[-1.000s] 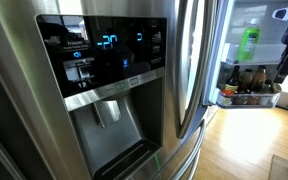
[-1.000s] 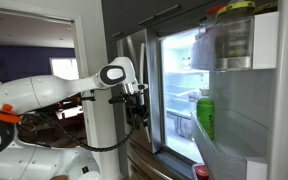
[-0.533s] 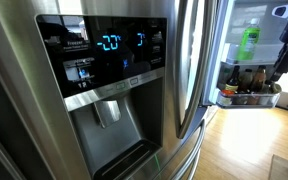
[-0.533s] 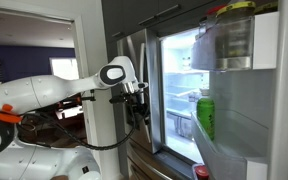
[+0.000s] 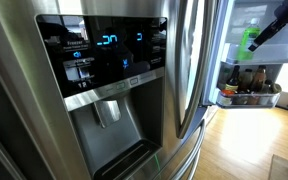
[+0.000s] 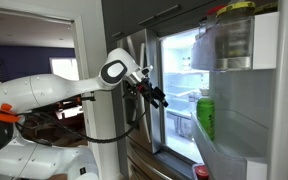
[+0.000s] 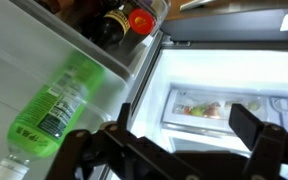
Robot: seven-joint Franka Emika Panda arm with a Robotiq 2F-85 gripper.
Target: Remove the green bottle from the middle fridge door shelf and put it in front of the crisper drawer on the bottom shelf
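The green bottle stands in the pale middle door shelf of the open fridge door. It also shows in an exterior view and at the left of the wrist view. My gripper is open and empty, held in the air in front of the open fridge. In an exterior view it hangs in front of the bottle's body, apart from it. In the wrist view the open fingers frame the lit fridge interior with the crisper drawer.
Dark sauce bottles stand in the lower clear-fronted door bin and show in the wrist view. A large jar sits in the upper door bin. The closed steel door with the dispenser fills the left.
The gripper has swung forward from beside the fridge toward the open door. It now sits closer to the green bottle's top. The bottle has not moved.
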